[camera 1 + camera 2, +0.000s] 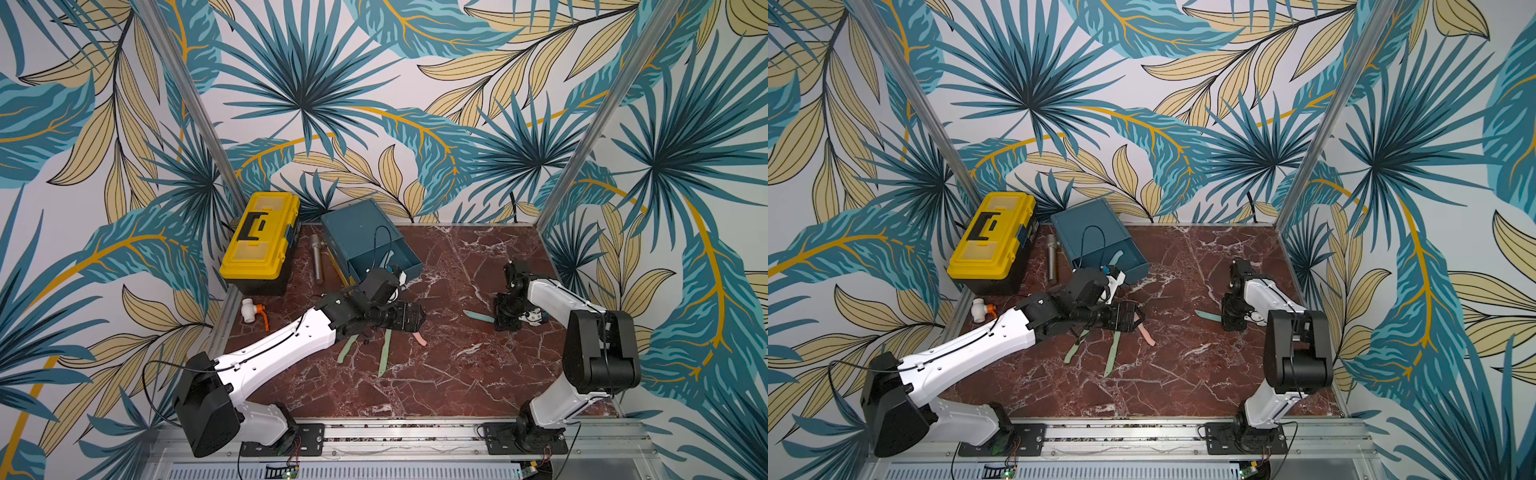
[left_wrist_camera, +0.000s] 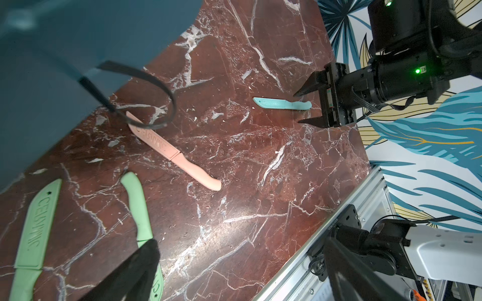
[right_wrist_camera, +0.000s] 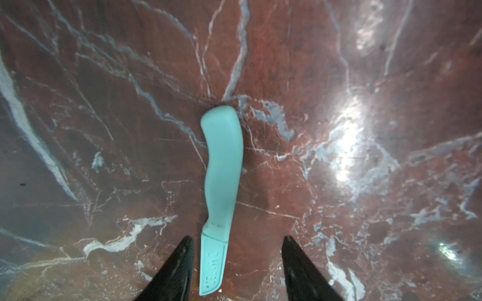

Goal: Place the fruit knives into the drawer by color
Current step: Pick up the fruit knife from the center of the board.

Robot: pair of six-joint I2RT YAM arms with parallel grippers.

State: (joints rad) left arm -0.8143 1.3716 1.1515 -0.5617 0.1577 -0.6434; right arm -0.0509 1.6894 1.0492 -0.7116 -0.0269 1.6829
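Observation:
A light teal-blue fruit knife (image 3: 221, 182) lies flat on the red marble table (image 1: 457, 374). My right gripper (image 3: 238, 237) is open and straddles its blade, one finger close beside it, the other well clear. The same knife (image 1: 478, 316) sticks out left of the right gripper (image 1: 498, 318). My left gripper (image 1: 417, 320) hangs open over a pink knife (image 2: 177, 156) and two pale green knives (image 2: 36, 229) (image 2: 137, 206), holding nothing. The dark teal drawer chest (image 1: 361, 232) stands at the back with one drawer (image 1: 1133, 266) pulled out; a teal knife (image 1: 1116, 257) lies inside.
A yellow toolbox (image 1: 262, 241) stands at the back left, with a grey metal cylinder (image 1: 318, 257) between it and the chest. A white valve with an orange handle (image 1: 253, 311) lies at the left edge. An aluminium rail (image 1: 399, 432) bounds the front.

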